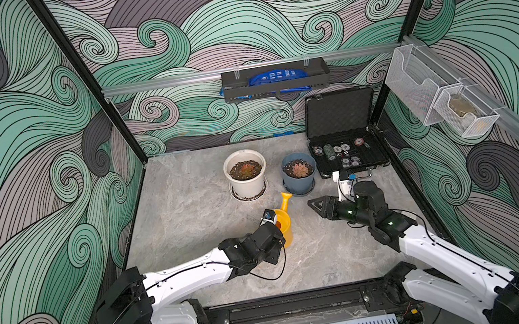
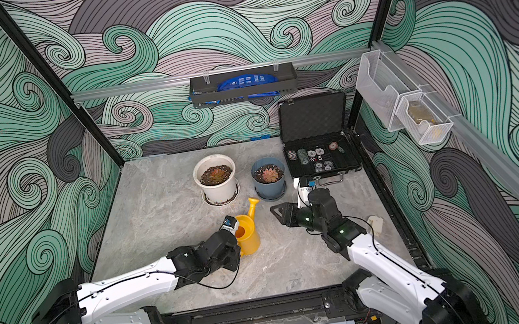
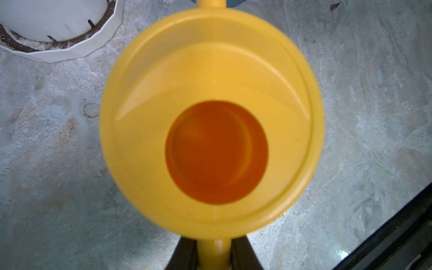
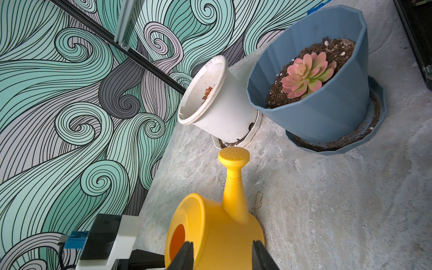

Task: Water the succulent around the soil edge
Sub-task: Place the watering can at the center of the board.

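The succulent, a red-orange rosette, sits in a tall white pot at the back of the table. The soil edge is a dark ring inside the white rim. In the right wrist view only the rosette's tip shows over the rim. A yellow watering can stands upright in front of the pots, its spout pointing between them. My left gripper is shut on the can's handle. My right gripper is open, right of the can and apart from it.
A shorter blue-grey pot with a pinkish rosette stands right of the white pot. An open black case of chips lies at the back right. A black shelf and mesh baskets hang on the walls.
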You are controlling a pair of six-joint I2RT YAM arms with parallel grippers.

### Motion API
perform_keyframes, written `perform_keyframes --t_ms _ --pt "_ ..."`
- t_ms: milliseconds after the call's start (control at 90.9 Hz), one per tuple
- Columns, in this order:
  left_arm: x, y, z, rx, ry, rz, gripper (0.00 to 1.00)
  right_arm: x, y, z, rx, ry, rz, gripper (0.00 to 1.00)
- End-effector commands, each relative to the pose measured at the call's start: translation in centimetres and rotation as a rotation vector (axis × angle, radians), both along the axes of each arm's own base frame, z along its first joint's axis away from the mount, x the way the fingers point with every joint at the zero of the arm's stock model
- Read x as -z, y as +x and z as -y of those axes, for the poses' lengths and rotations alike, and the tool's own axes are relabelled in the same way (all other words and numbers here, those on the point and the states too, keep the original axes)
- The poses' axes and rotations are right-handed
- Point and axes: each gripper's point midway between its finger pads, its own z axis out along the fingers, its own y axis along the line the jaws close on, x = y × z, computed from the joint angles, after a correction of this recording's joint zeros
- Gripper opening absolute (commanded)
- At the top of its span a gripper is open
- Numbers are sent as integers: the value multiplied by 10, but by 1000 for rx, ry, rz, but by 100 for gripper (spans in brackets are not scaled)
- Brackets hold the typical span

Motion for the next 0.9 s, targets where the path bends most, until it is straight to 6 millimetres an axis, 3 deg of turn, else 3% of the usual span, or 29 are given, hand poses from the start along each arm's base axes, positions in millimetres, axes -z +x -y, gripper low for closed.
perform_keyframes --t_ms 0,220,330,473,583,781,891 --pt "-4 2 0 -31 -16 7 35 -1 0 0 -2 15 5 45" --pt "-9 0 -2 -31 -22 5 62 -2 0 0 -3 15 6 45" --pt "-20 -2 -2 -17 -39 19 75 -2 -1 0 -5 15 7 45" --pt "-51 -3 -2 13 -105 71 83 -6 -3 -1 -21 18 14 45" --pt "-79 -4 -3 39 -158 122 98 -13 -6 -2 -36 29 42 45" --pt "-123 0 -11 27 -232 218 99 -29 -12 3 -21 50 110 50" --pt "-146 0 -14 34 -274 275 99 -45 -14 16 42 50 177 54"
